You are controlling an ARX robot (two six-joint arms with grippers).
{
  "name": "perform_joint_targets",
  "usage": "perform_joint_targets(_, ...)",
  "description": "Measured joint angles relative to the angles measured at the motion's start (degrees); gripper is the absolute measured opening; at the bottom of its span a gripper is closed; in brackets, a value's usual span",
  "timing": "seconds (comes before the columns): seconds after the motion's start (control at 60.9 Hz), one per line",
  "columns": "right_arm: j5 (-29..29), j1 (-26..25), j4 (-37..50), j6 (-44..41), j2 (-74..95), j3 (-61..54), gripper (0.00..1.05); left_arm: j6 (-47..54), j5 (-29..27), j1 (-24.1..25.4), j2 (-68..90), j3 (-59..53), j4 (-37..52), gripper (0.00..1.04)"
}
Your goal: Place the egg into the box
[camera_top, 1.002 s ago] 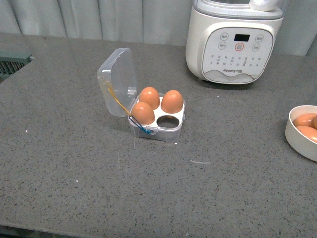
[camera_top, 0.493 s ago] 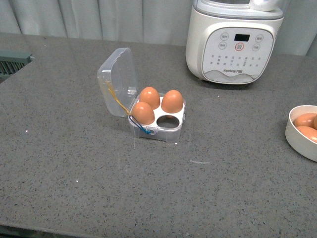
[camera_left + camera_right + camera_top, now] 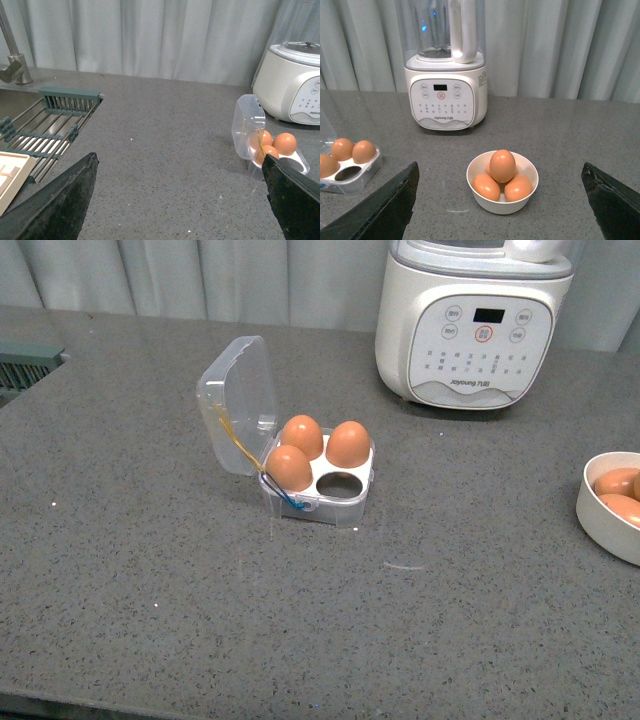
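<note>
The clear box stands on the grey counter with its lid open. It holds three brown eggs and has one empty cell at the front right. More brown eggs lie piled in a cream bowl. My right gripper is open and empty, short of the bowl, with the bowl between its fingers in view. My left gripper is open and empty above bare counter, and the box lies by one finger. Neither gripper shows in the front view.
A big white kitchen appliance stands at the back right, behind the box. The bowl sits at the right edge of the front view. A dish rack and a tap lie at the far left.
</note>
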Motion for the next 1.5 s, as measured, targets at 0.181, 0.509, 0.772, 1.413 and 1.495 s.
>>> perform_joint_targets(0.181, 0.0, 0.0, 0.0, 0.0, 0.0, 0.0, 0.95, 0.02, -0.02, 0.02, 0.0, 0.0, 0.0, 0.98)
perform_joint_targets(0.509, 0.0, 0.0, 0.0, 0.0, 0.0, 0.0, 0.95, 0.0, -0.02, 0.0, 0.0, 0.0, 0.0, 0.98)
perform_joint_targets(0.772, 0.0, 0.0, 0.0, 0.0, 0.0, 0.0, 0.95, 0.0, -0.02, 0.0, 0.0, 0.0, 0.0, 0.98)
perform_joint_targets(1.413, -8.94, -9.2, 30.56, -3.91, 63.76, 12.41, 0.95, 0.02, -0.02, 0.0, -0.04, 0.0, -0.04, 0.98)
perform_joint_targets(1.495, -11.52, -9.2, 31.54, -3.19, 69.53, 14.53, 0.95, 0.02, -0.02, 0.0, -0.04, 0.0, -0.04, 0.98)
